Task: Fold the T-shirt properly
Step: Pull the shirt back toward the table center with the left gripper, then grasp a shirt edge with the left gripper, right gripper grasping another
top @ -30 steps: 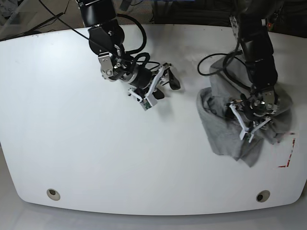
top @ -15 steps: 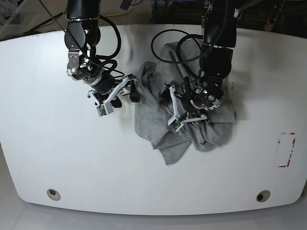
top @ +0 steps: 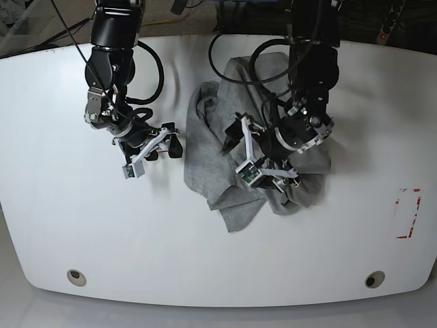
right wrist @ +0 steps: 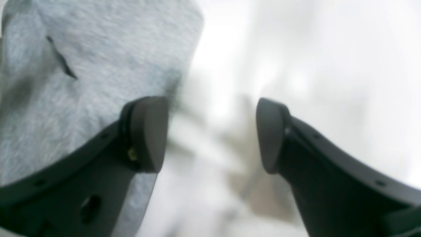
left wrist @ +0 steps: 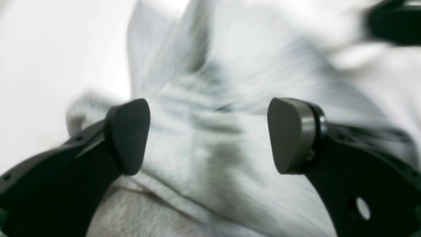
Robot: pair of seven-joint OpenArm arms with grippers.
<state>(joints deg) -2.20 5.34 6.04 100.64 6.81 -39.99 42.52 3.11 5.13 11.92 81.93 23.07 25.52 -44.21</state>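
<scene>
One white counter carries everything. One grey T-shirt lies crumpled in a heap near its middle, slightly right and toward the far edge, with a flap pointing to the near side. Two arms work over it. The left gripper hangs above the heap with its fingers wide apart and only cloth beneath them. The right gripper sits just left of the shirt's edge, its fingers spread and holding nothing. Two round holes mark the near corners.
</scene>
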